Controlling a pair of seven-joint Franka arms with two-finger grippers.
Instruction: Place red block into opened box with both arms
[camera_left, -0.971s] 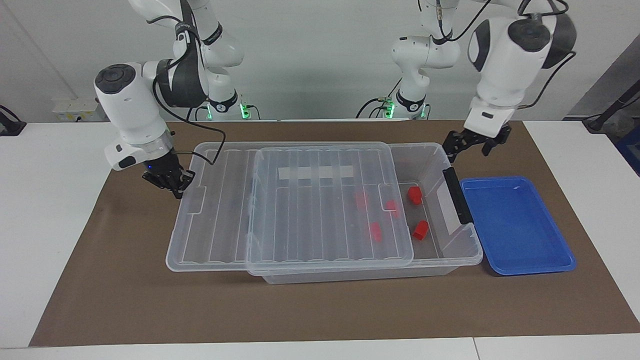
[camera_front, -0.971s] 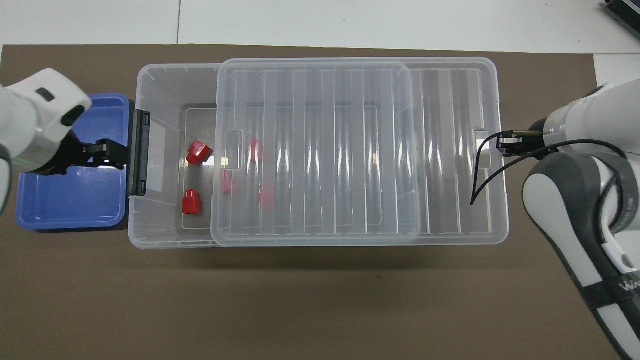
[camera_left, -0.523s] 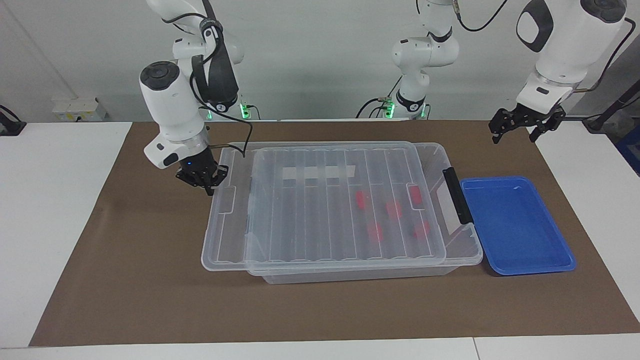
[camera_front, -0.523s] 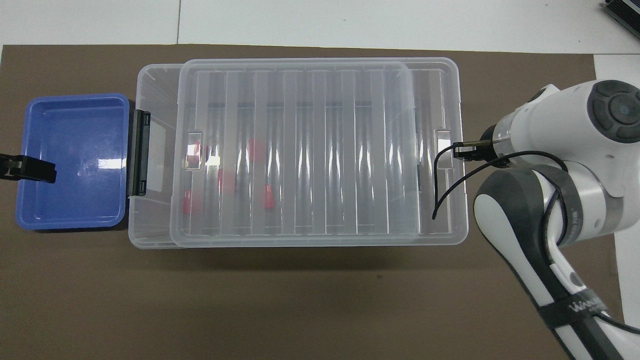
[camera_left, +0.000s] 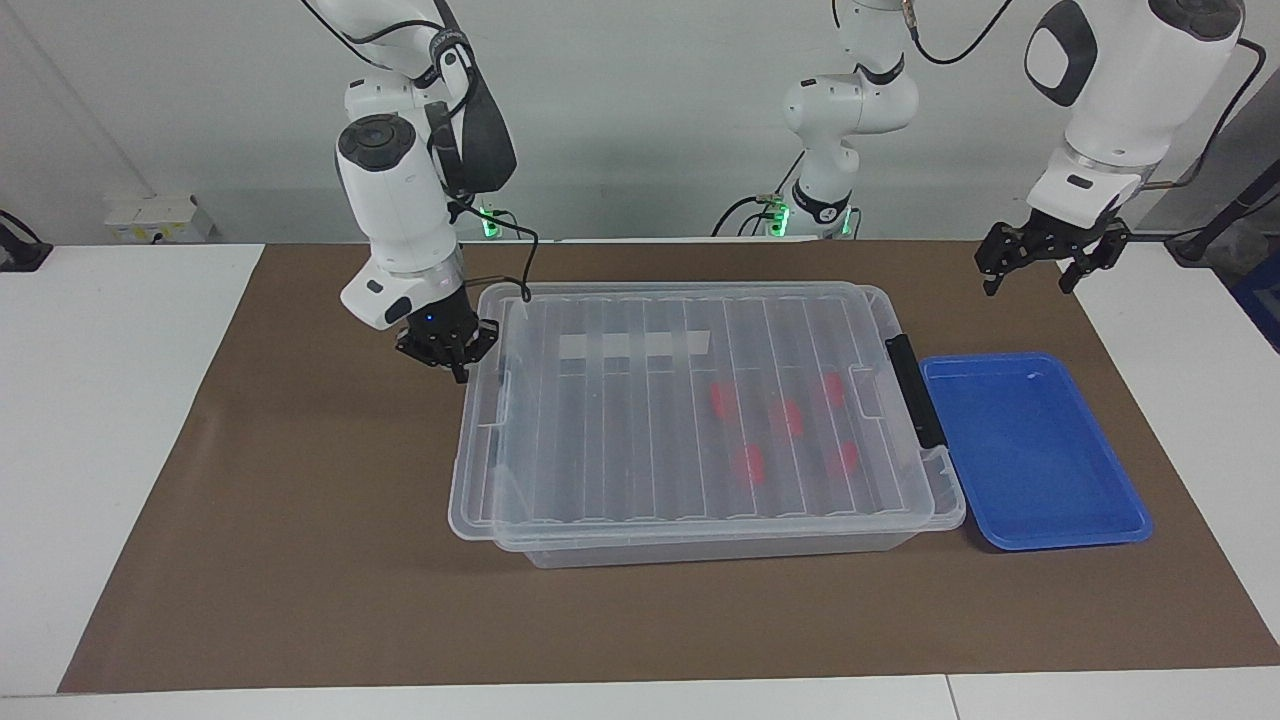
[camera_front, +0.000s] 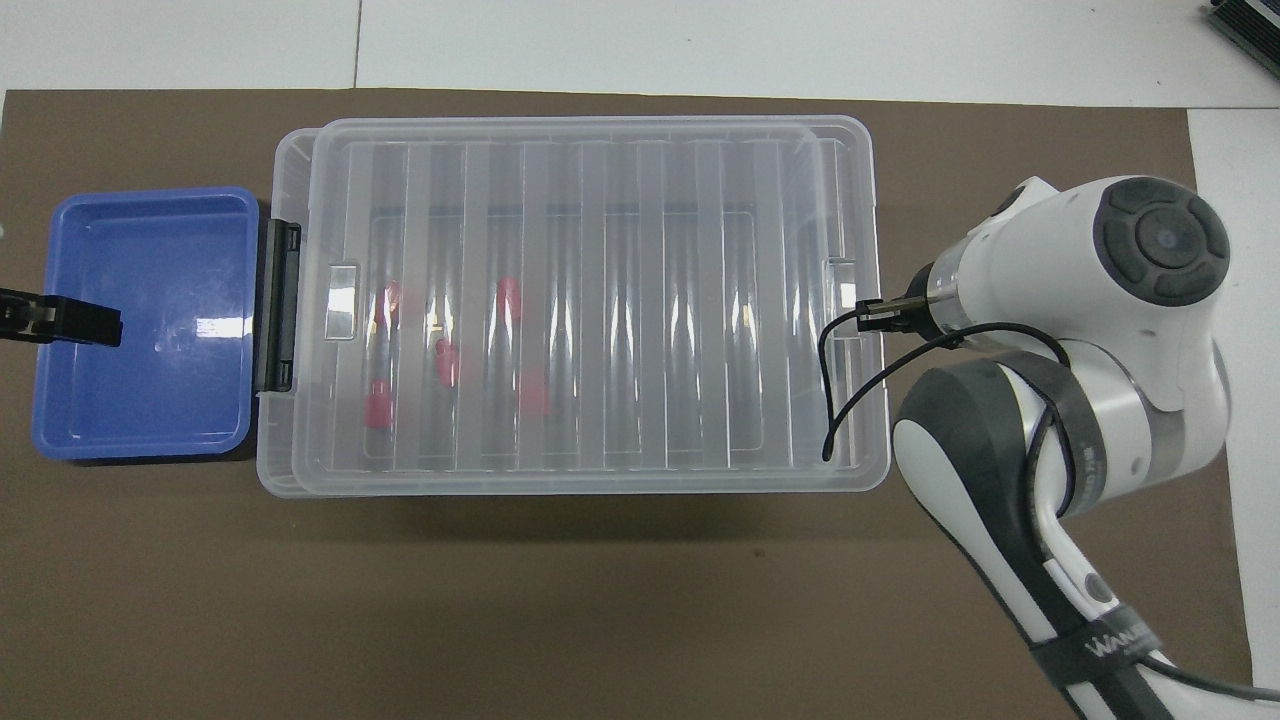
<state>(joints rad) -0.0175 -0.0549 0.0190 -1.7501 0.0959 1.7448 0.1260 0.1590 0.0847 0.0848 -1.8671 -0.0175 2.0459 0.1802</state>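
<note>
The clear box (camera_left: 720, 548) (camera_front: 288, 440) stands mid-mat, its ribbed lid (camera_left: 640, 430) (camera_front: 620, 300) lying over nearly all of it. Only a narrow strip by the black handle (camera_left: 908, 390) (camera_front: 277, 305) stays uncovered. Several red blocks (camera_left: 788, 417) (camera_front: 447, 362) lie inside toward the handle end, seen through the lid. My right gripper (camera_left: 455, 365) (camera_front: 868, 312) is shut, its tip against the lid's end at the right arm's end. My left gripper (camera_left: 1030, 275) (camera_front: 60, 322) hangs open and empty, raised over the blue tray's end.
A shallow blue tray (camera_left: 1030, 450) (camera_front: 140, 400) sits beside the box's handle end, with nothing in it. A brown mat (camera_left: 300, 560) covers the table under both. The right arm's cable (camera_front: 830, 400) droops over the lid's end.
The right gripper has pushed the lid toward the handle end, so it now covers the blocks. The left gripper has risen and drawn away from the handle toward the table's end.
</note>
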